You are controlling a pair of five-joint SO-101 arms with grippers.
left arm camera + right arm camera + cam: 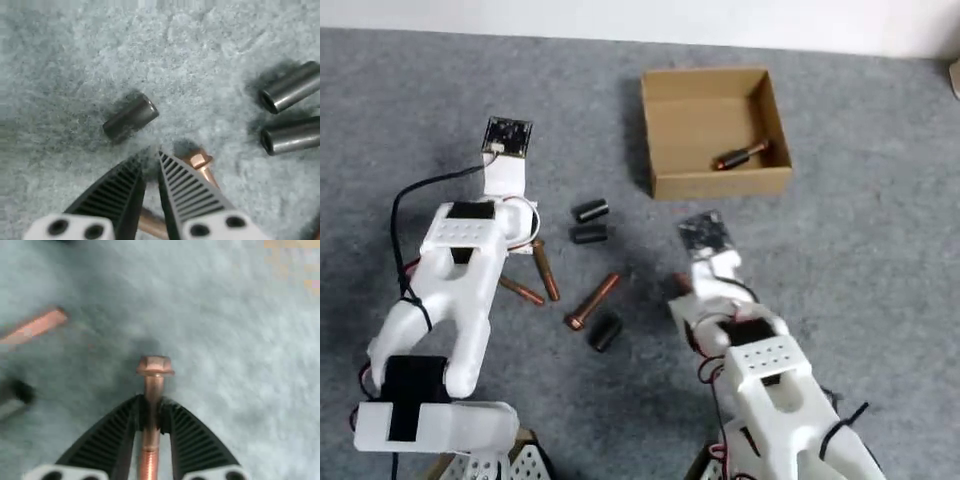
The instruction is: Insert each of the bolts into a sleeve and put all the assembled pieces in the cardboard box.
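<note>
The right gripper [153, 401] was clamped on a copper bolt [154, 367] by its shank, head pointing outward. The left gripper [151, 154] had its fingers together, seemingly empty, above a second bolt [199, 162] (a loose sleeve [131, 118] lay near). Pinched so narrowly, the held bolt might swivel or slip when pushed at an unheld sleeve, which could roll. One assembled piece [740, 156] lay in the cardboard box [720, 183].

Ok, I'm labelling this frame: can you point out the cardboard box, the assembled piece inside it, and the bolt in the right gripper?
cardboard box [720, 183]: high view, outer front wall.
assembled piece [740, 155]: high view, its middle, inside the box.
held bolt [154, 366]: right wrist view, its hex head.
</note>
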